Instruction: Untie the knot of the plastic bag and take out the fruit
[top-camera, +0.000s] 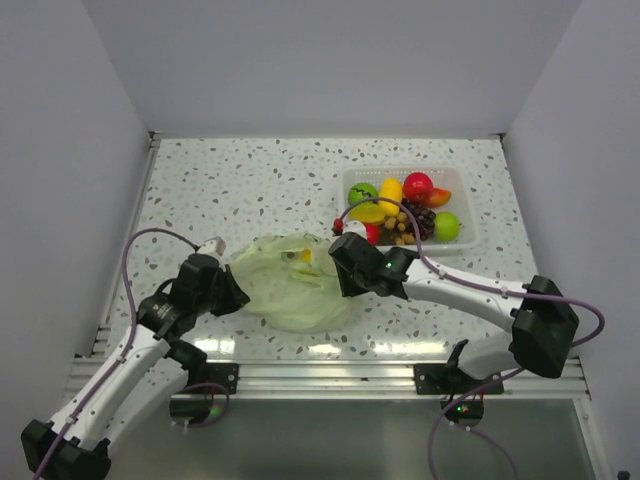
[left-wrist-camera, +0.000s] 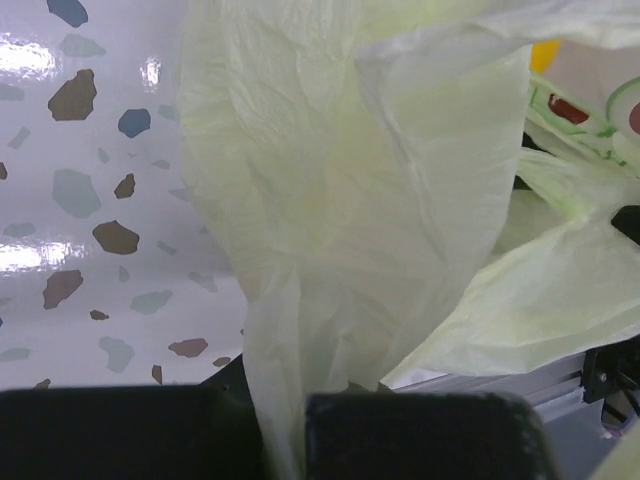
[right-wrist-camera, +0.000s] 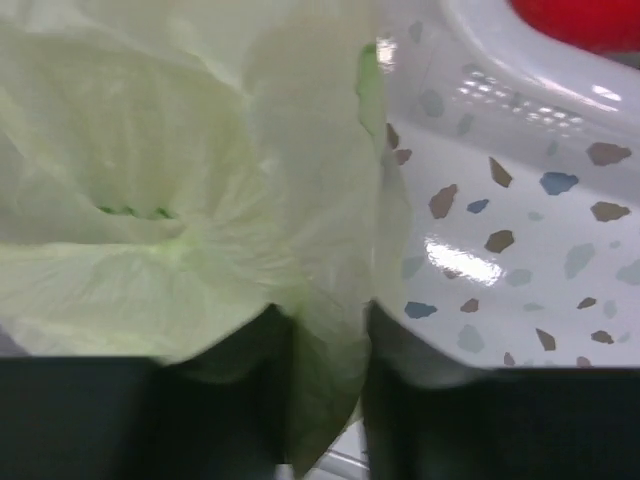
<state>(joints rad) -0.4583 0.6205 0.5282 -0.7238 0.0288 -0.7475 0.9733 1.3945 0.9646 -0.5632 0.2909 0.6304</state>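
Note:
The pale green plastic bag (top-camera: 290, 282) lies slack and spread in the middle of the table. I cannot make out the knot in any view. A small yellow fruit piece (top-camera: 298, 257) shows at the bag's top. More fruit (top-camera: 400, 205) lies in the white basket (top-camera: 470, 235). My left gripper (top-camera: 238, 292) is shut on the bag's left edge, and the plastic (left-wrist-camera: 350, 200) runs down between its fingers (left-wrist-camera: 285, 420). My right gripper (top-camera: 338, 270) is at the bag's right edge. Its jaws (right-wrist-camera: 330, 350) stand apart with a fold of the bag (right-wrist-camera: 180, 200) between them.
The white basket's rim (right-wrist-camera: 500, 60) is close to the right of my right gripper, with a red fruit (right-wrist-camera: 580, 15) inside it. White walls close off the table on three sides. A metal rail (top-camera: 330, 375) runs along the near edge.

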